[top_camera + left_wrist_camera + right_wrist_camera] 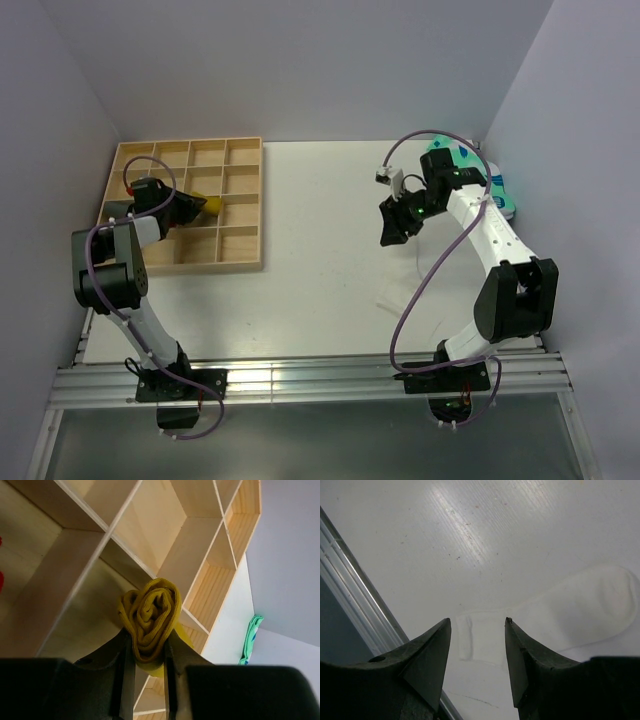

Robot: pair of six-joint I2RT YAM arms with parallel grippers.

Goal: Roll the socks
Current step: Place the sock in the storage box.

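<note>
Left wrist shows left gripper [148,645] clamping rolled yellow sock [150,612]; right gripper [477,622] spread (white sock [570,612] below).

Robot lab, blank walls [300,60], aluminium rails [320,381]

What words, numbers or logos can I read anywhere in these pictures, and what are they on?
None can be read.
The yellow sock, the white sock and the wooden tray show no print.
The teal socks carry a pattern, but no letters can be made out.
A small white piece near them is too small to tell whether it bears any text.
</note>
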